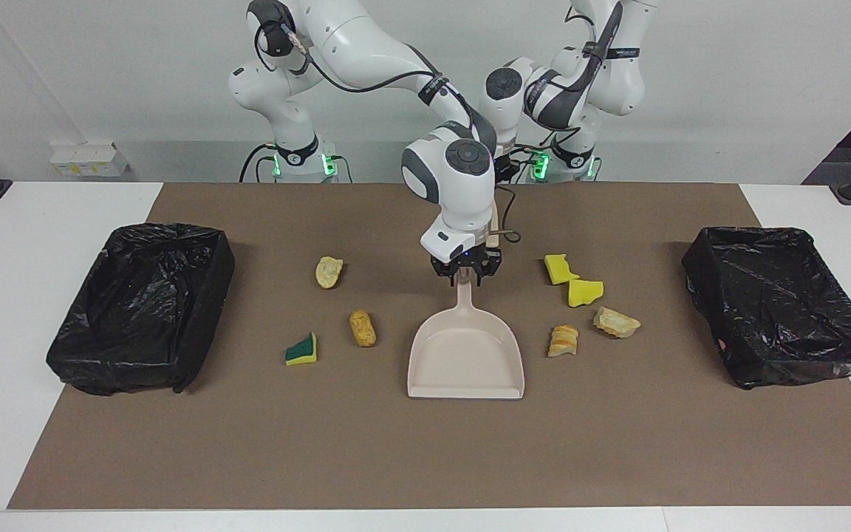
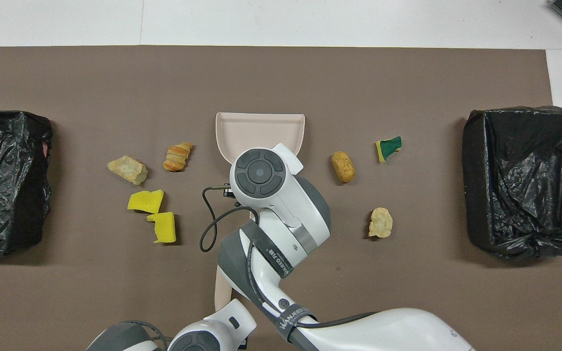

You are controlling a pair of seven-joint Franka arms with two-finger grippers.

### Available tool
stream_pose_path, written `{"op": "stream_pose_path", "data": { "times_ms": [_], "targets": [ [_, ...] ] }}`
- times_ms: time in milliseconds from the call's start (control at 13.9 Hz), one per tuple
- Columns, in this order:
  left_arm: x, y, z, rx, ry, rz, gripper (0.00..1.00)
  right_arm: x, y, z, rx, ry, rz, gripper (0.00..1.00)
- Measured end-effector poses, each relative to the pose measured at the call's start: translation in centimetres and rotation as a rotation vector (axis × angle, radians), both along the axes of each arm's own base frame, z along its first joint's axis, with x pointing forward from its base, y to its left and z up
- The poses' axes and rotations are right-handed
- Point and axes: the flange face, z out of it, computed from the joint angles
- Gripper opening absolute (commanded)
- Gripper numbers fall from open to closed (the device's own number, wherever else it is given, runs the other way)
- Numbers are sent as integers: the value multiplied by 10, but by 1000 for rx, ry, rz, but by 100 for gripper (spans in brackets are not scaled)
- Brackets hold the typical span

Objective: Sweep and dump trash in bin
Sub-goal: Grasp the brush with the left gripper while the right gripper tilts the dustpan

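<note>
Right gripper — fingers closing around the handle of the beige plastic dustpan mid-table. Left gripper low by the robots' edge, pinched shut on a beige handle. Seven trash scraps flank the pan. Advice: keep pan lip flat — sweep scraps inward.

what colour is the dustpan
Pale beige, almost pinkish. The dustpan shows best in the facing view.

Bright even light, soft short shadows, sharp focus
</note>
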Motion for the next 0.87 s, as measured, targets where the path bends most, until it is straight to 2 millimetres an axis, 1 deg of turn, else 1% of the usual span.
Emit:
{"op": "stream_pose_path", "data": {
  "times_ms": [72,216,360,433,577,721,865],
  "targets": [
    [1,1,1,3,7,-4,0,0,0,0,4,-6,-1,0],
    [7,5,8,19,34,12,0,0,0,-1,6,-8,-1,0],
    [24,17,23,34,74,26,0,1,0,-1,9,-13,4,0],
    [35,28,32,34,95,29,0,1,0,-1,9,-16,21,0],
    [59,63,53,15,141,23,0,4,-3,-1,6,-23,85,0],
    [81,110,78,-20,188,22,0,9,-10,-1,1,-31,168,0],
    [107,157,105,-78,179,41,0,17,-21,-1,-5,-43,284,0]
  ]
}}
